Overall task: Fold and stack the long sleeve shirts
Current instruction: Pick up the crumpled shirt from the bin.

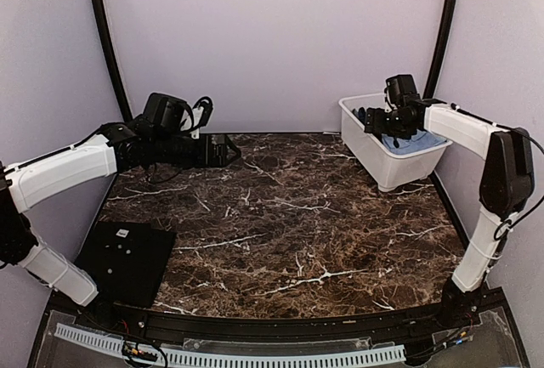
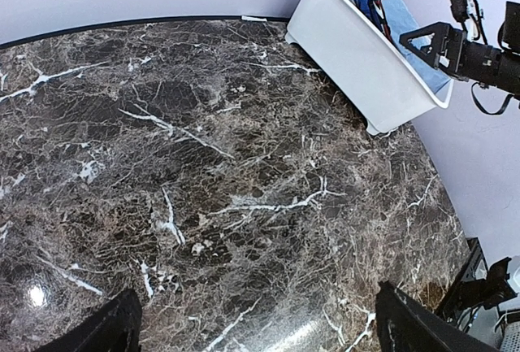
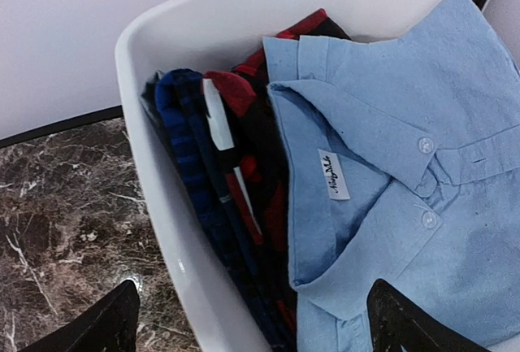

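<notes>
A white plastic bin (image 1: 384, 167) is sitting at the marble table's (image 1: 289, 215) far right corner, while a folded black shirt (image 1: 127, 259) is lying at its near left.

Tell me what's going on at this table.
The right gripper hovers, jaws open, over the white bin holding the light-blue shirt, with a red-black checked shirt and a dark blue shirt packed beside it. The left gripper hangs open above the marble table, holding nothing. One black shirt is out and folded already.

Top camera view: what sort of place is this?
Probably a lab robot booth, not a home: plain walls close around a marble-patterned table, a white bin of shirts sits at its far right corner.
</notes>
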Tool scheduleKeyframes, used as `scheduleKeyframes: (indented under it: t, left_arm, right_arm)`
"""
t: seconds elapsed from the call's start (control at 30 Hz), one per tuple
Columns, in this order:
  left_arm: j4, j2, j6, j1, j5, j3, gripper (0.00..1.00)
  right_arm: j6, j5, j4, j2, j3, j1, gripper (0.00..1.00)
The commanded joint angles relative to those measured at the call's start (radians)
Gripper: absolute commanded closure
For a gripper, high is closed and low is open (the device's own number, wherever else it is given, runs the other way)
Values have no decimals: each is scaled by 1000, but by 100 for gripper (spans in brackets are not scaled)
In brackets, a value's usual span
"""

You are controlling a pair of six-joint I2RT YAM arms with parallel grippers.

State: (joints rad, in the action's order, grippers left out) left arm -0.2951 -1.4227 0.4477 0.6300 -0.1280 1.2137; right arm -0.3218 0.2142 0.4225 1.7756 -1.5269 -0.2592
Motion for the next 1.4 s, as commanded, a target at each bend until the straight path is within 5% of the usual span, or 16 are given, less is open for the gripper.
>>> scheduleKeyframes:
  t: [0.0, 0.53, 0.87, 1.37]
  left_arm:
    - [-33, 51, -21, -8, 0, -20, 1]
    - [-43, 62, -21, -7, 9, -24, 1]
    - [-32, 56, -10, -8, 4, -15, 1]
    - [1, 31, 5, -7, -21, -4, 1]
  right_arm:
    - [18, 9, -2, 51, -35, 42, 9]
    - [9, -10, -15, 170, -53, 114, 43]
    - [30, 98, 9, 111, -131, 113, 99]
    - [69, -60, 38, -106, -280, 94, 100]
